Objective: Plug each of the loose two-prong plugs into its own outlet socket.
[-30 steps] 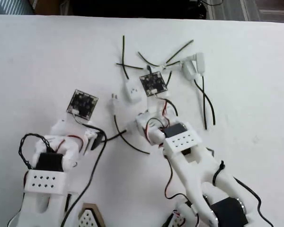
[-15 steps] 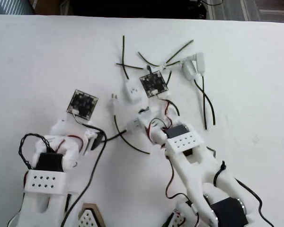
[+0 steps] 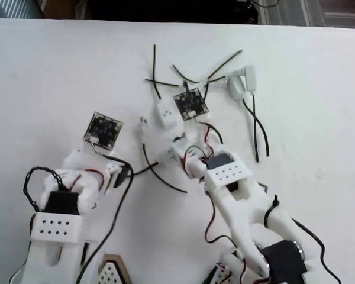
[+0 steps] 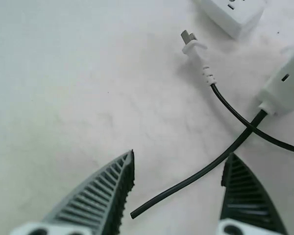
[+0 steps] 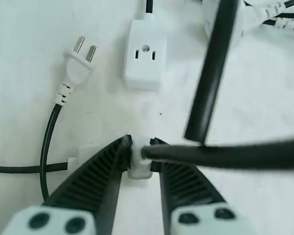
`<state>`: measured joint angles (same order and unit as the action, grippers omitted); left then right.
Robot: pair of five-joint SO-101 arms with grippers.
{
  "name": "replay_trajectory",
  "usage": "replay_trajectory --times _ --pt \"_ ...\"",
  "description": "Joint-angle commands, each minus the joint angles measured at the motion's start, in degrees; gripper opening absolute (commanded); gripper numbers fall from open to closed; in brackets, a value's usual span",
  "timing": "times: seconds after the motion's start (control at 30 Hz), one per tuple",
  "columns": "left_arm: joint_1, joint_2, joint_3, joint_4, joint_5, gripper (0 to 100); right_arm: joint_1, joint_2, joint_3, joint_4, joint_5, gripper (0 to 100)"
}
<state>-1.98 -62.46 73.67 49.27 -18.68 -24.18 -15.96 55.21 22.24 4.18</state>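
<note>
- The loose plug (image 3: pixel 143 124) lies flat on the counter (image 3: pixel 59 71), just beside the square socket (image 3: pixel 164 112) but not touching it. Its two prongs are bare and point away from the arms.
- The square socket is white. In the right wrist view its slotted face is open, with nothing plugged into it.
- The plug's black cord (image 3: pixel 165 182) runs back from the plug towards the arms. It passes beside the right arm's tip and ends on the counter.
- A second white socket, the near socket (image 5: pixel 137 164), sits nearer the arms than the loose plug. The right pincer (image 5: pixel 139 147) is clamped on a small white plug, with both fingers pressed against its sides.
- In the left wrist view the near socket's slots face up, and its thin cord (image 4: pixel 196 176) trails out across the counter.
- The left pincer (image 4: pixel 180 156) hangs low over the counter with its fingers spread apart, holding nothing. The cut end of that thin cord lies between the two fingers, touching neither.
- A thick black cable (image 5: pixel 210 73) crosses close in front of the right wrist camera, above the clamped fingers.
- A far socket (image 3: pixel 239 83) with its own cords lies well apart on the right side of the counter. I cannot tell whether anything is plugged into it.
- Short black cord pieces (image 3: pixel 155 65) lie scattered beyond the square socket.
</note>
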Motion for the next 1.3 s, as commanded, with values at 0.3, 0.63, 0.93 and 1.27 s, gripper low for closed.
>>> replay_trajectory --times 0.3,0.63,0.93,1.27 --pt "-0.5 -1.0 -0.3 -0.7 0.0 28 -2.5 -0.7 1.8 3.1 0.2 1.7" --pt "-0.5 -1.0 -0.3 -0.6 0.0 28 2.2 6.3 -0.1 -2.0 2.5 1.7" --pt "-0.5 -1.0 -0.2 -0.6 0.0 28 13.8 5.6 -8.2 -2.1 4.3 1.7" --pt "-0.5 -1.0 -0.2 -0.6 0.0 28 24.1 12.6 -13.7 -12.4 12.0 1.7"
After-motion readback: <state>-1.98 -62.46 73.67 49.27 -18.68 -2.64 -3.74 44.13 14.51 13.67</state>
